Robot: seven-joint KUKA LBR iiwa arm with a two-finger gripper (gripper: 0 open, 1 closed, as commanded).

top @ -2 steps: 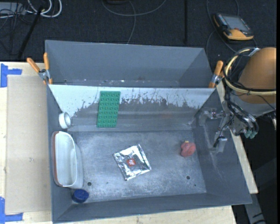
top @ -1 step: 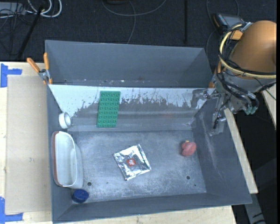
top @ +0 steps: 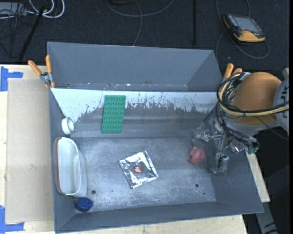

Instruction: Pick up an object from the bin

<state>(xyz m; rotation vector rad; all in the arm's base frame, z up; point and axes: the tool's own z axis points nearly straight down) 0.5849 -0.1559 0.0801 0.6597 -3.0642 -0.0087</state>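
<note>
My gripper (top: 219, 164) is low over the right side of the bin floor, close to the right wall. A small pink lump (top: 197, 154) lies on the floor just to its left, touching or nearly touching it. I cannot tell whether the lump sits inside the gripper's grasp or only beside it. A crumpled silver foil packet (top: 138, 168) with a red mark lies flat near the middle of the floor, well left of the gripper.
A green studded plate (top: 113, 114) leans on the sloped back wall. A white elongated container (top: 68, 165) lies along the left wall, with a blue cap (top: 83, 204) at its near end and a white round cap (top: 67, 125) at its far end. The arm's orange cover and cables hang over the right rim.
</note>
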